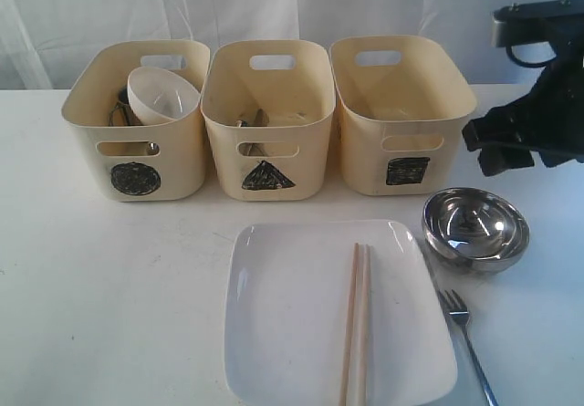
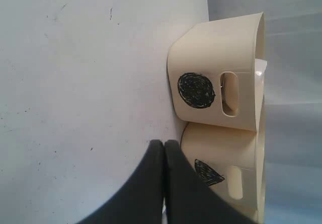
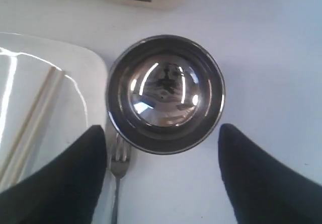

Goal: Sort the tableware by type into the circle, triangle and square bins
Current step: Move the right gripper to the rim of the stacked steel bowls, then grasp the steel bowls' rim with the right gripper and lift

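Steel bowl point(image 1: 475, 228) sits upright on the tabletop point(image 1: 109, 287), just beside the far right corner of the white plate point(image 1: 301, 333). My right end effector point(image 3: 162, 129) hangs over it, spread wide and holding nothing. I'd descend centred on the rim, keeping the plate-side finger off the plate's edge and the fork point(image 1: 467, 338).

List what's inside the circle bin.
The circle bin holds a small white bowl, tilted and rising above the rim. Beside it a darker metal piece peeks out. The bowl and the bin's wall cover most of it and the bin's floor.
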Controlling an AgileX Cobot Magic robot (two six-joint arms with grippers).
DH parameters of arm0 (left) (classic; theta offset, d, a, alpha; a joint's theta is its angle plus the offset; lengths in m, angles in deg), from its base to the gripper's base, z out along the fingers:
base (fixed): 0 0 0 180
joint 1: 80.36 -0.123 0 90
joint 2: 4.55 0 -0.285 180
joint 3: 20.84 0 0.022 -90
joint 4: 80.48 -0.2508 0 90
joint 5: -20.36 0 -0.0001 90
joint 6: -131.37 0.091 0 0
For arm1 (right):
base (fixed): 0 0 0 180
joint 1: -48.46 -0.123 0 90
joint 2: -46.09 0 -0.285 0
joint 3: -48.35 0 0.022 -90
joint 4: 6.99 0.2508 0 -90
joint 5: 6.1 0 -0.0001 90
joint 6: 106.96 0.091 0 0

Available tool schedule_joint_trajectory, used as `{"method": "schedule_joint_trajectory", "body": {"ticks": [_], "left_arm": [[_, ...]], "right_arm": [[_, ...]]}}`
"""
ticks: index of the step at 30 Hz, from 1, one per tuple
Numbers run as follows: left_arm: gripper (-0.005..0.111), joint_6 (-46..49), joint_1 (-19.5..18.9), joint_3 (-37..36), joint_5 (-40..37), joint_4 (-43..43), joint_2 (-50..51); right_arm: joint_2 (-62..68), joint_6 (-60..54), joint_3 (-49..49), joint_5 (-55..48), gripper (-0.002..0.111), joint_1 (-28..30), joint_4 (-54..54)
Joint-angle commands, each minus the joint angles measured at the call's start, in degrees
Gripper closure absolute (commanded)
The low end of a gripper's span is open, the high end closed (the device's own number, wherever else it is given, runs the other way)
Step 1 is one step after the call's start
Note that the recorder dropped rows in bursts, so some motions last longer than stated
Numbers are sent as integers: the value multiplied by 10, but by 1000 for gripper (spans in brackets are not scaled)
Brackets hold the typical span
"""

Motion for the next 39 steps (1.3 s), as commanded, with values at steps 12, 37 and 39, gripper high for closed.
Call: {"method": "schedule_joint_trajectory", "body": {"ticks": [12, 37, 39], "left_arm": [[107, 3, -2, 0, 2, 3, -3], [107, 3, -2, 0, 2, 3, -3], [107, 3, -2, 0, 2, 3, -3]], "right_arm": [[132, 191, -3, 0, 47, 33, -155], [232, 193, -3, 63, 52, 46, -112], [237, 195, -3, 63, 54, 46, -112]]}}
